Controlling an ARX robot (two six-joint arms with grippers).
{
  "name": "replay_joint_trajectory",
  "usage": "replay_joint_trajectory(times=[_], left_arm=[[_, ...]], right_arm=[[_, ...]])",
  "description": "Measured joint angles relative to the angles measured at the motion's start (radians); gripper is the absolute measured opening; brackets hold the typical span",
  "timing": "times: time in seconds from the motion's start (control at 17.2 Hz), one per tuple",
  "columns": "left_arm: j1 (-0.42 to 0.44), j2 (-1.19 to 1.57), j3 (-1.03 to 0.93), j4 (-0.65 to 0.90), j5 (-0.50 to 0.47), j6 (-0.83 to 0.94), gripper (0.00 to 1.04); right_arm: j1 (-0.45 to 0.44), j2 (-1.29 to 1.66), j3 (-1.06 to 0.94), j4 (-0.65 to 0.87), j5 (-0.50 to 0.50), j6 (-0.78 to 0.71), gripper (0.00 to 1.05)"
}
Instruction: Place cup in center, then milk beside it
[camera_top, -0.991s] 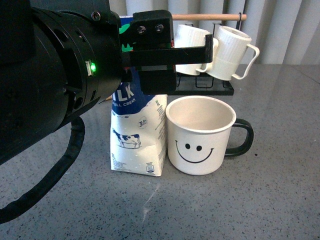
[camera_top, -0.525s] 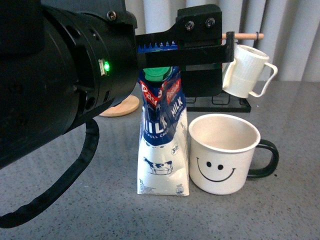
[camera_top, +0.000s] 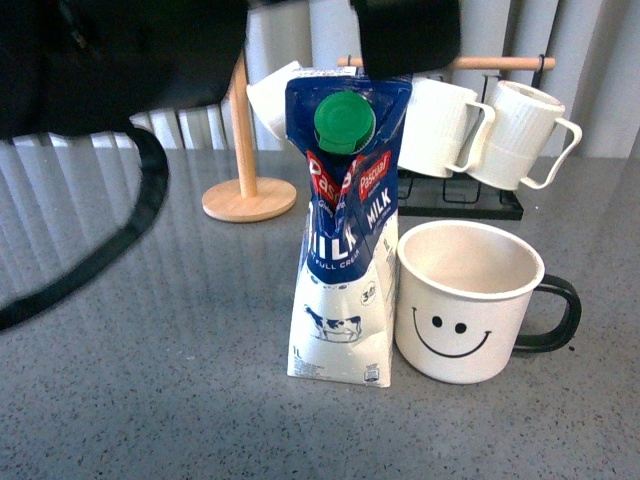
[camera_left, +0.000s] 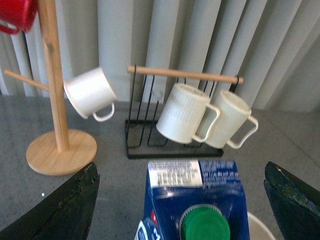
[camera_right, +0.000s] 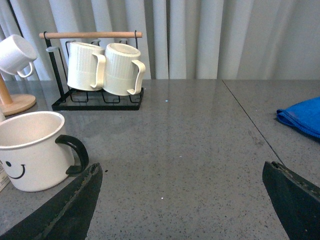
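The white smiley cup (camera_top: 468, 300) with a black handle stands upright on the grey table, and it also shows in the right wrist view (camera_right: 31, 150). The blue-and-white milk carton (camera_top: 345, 230) with a green cap stands upright right beside it, on its left. In the left wrist view the carton top (camera_left: 195, 200) lies between my open left gripper's (camera_left: 182, 200) fingers, which are wide apart and clear of it. My right gripper (camera_right: 182, 200) is open and empty over bare table to the right of the cup.
A black rack (camera_top: 470, 195) holds two ribbed cream mugs (camera_top: 480, 125) behind the cup. A wooden mug tree (camera_top: 247, 190) with a small white mug (camera_left: 91, 93) stands back left. A blue cloth (camera_right: 302, 116) lies far right.
My left arm has lifted up and away from the milk carton, leaving it standing beside the cup. The carton and cup now show unobstructed.
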Motion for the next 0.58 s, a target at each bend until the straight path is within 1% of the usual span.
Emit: replay_joint_trajectory(times=[0.06,0.29,0.35,0.41,0.47,0.52,0.58], left_arm=[[0.065,-0.111,0.017,-0.032,0.070,-0.005,0.98],[0.225,-0.272,-0.013,-0.115,0.120,0.055,0.98],[0.267,-0.336,-0.029,-0.171,0.122,0.083,0.97],[0.309,-0.416,-0.044,-0.292,0.090,0.127,0.86],[0.365,-0.505,-0.112,-0.349,0.123,0.152,0.76],[0.395,-0.551,-0.169,-0.346,0.137,0.161,0.68],[0.429,-0.595,-0.233,-0.323,0.151,0.169,0.57]], right_arm=[[0.000,0.000,0.000,0.000,0.000,0.000,0.98],[0.000,0.000,0.000,0.000,0.000,0.000,0.98],[0.000,0.000,0.000,0.000,0.000,0.000,0.98],[0.000,0.000,0.000,0.000,0.000,0.000,0.98],[0.000,0.000,0.000,0.000,0.000,0.000,0.98],[0.000,0.000,0.000,0.000,0.000,0.000,0.98],[0.000,0.000,0.000,0.000,0.000,0.000,0.98]])
